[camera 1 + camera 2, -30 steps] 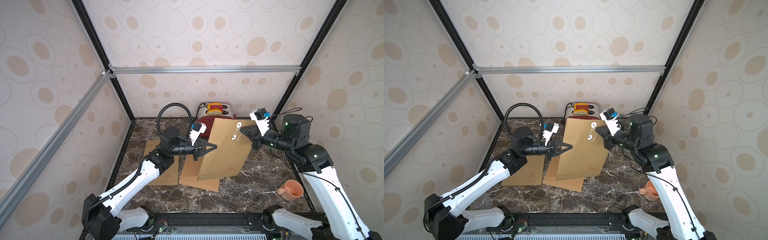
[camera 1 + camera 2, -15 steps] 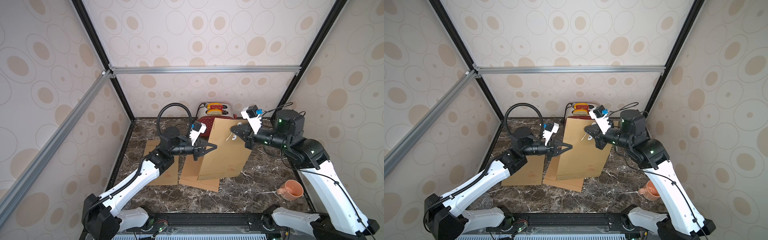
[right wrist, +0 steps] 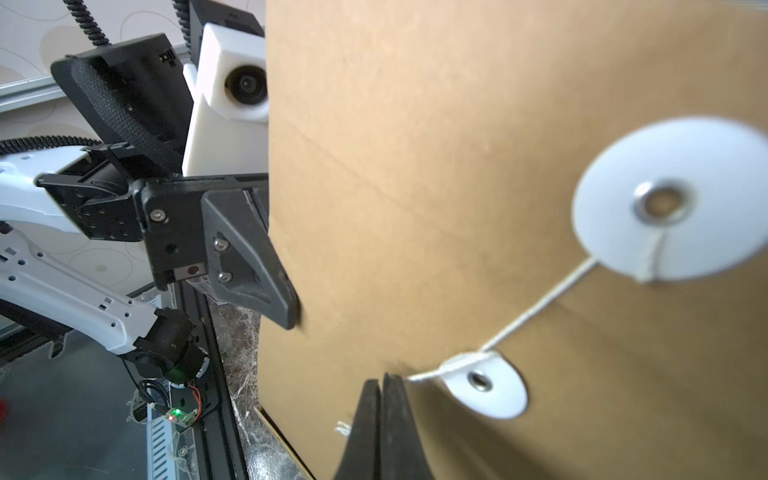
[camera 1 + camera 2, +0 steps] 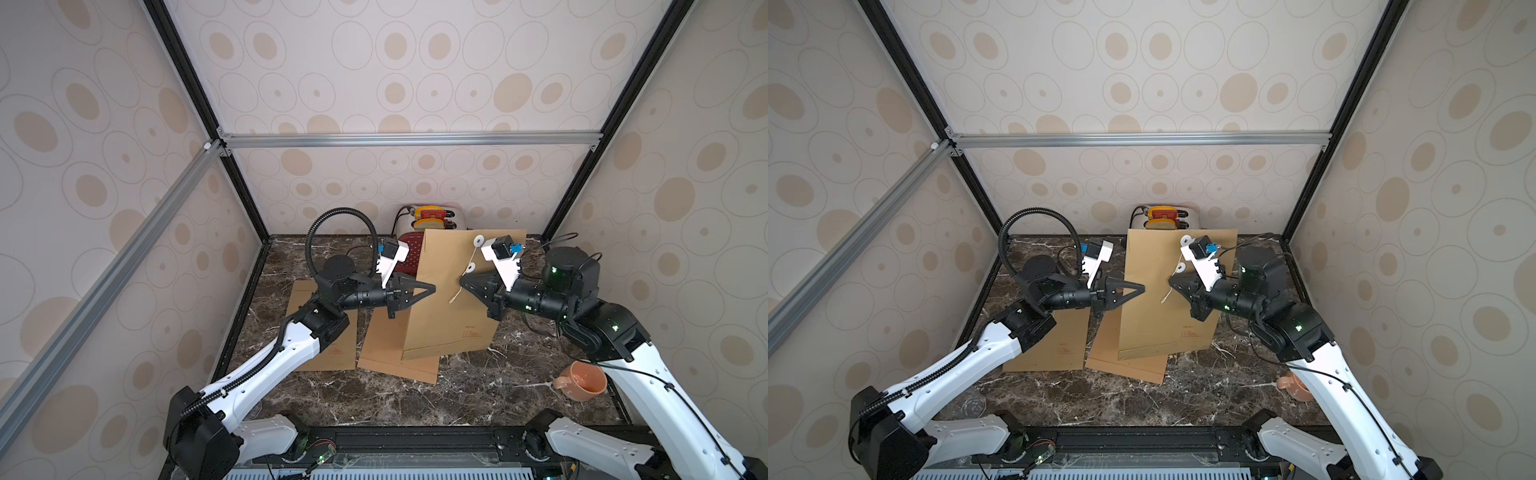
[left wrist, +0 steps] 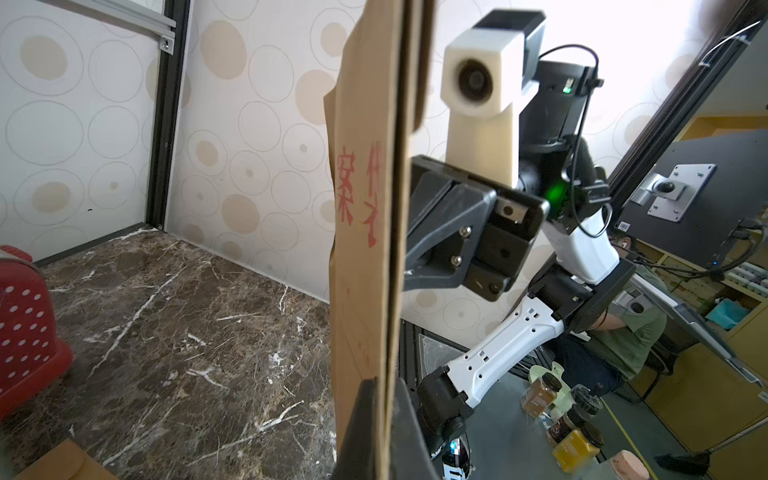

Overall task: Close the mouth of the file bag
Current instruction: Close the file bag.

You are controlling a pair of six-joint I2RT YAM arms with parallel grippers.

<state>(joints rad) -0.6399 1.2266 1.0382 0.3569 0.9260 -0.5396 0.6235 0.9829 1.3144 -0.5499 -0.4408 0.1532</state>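
The dark marble table (image 4: pixel 478 386) fills the floor of the booth; on it the brown file bag (image 4: pixel 449 316) is held upright in the air near the middle, its bottom edge clear of the table and overlapping one of two flat envelopes (image 4: pixel 390 357) lying to the left side; in both top views its broad face with the fasteners faces the camera (image 4: pixel 1154 316). The left gripper (image 4: pixel 432 287) is clenched on the bag's left edge, about halfway up; the left wrist view shows the paper pinched edge-on between the two black fingers (image 5: pixel 365 415), with red print on its far face. The right gripper (image 4: pixel 462 282) reaches in from the opposite side, jaws pressed together just off the bag's front face, and it appears to pinch the string (image 3: pixel 536 307) just beside the lower disc. An orange cup (image 4: pixel 582 380) lies at the right front of the table, well apart; a red basket (image 4: pixel 409 249) sits behind the bag. The upper white disc (image 4: pixel 478 240) sits near the top edge; the lower white disc (image 4: pixel 469 268) lies beneath it; the string runs from one to the other, and its frayed tail hangs loose below the pincer tips.
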